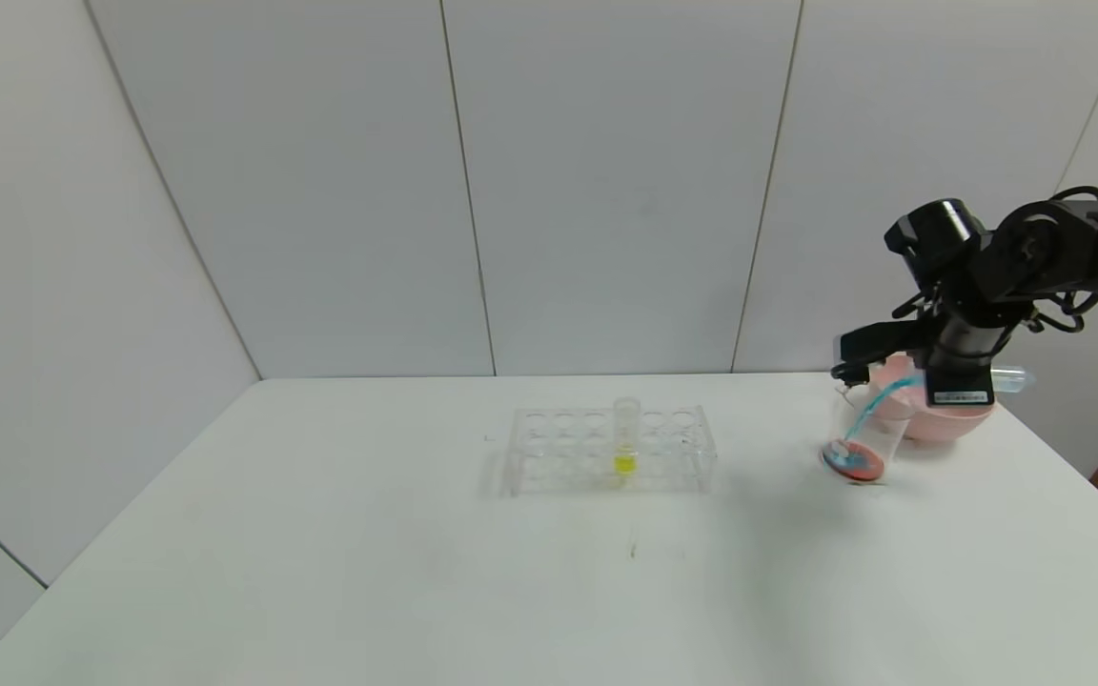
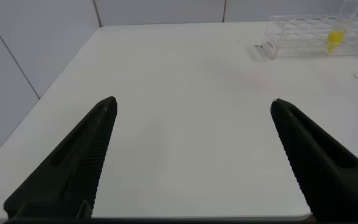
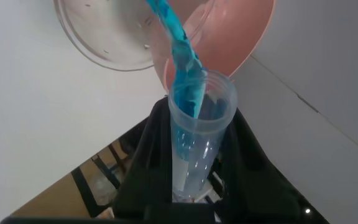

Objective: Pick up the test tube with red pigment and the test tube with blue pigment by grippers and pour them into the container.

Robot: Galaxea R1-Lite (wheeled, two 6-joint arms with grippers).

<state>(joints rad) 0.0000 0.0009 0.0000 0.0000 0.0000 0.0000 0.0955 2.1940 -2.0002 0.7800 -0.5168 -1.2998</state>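
My right gripper (image 1: pixel 959 386) is shut on the test tube with blue pigment (image 1: pixel 1008 381), which it holds tipped almost level at the far right of the table. A blue stream (image 1: pixel 868 410) runs from the tube's mouth down into the container (image 1: pixel 856 443), a clear beaker with red and blue liquid at its bottom. In the right wrist view the tube (image 3: pixel 197 137) sits between the black jaws of the right gripper (image 3: pixel 197 118), above the beaker (image 3: pixel 92 43). The test tube with red pigment is out of view. My left gripper (image 2: pixel 193 106) is open and empty over bare table.
A pink bowl (image 1: pixel 945 419) stands right behind the beaker and shows in the right wrist view too (image 3: pixel 241 31). A clear tube rack (image 1: pixel 549 448) in mid-table holds one tube with yellow liquid (image 1: pixel 625 443). The table's right edge is near the bowl.
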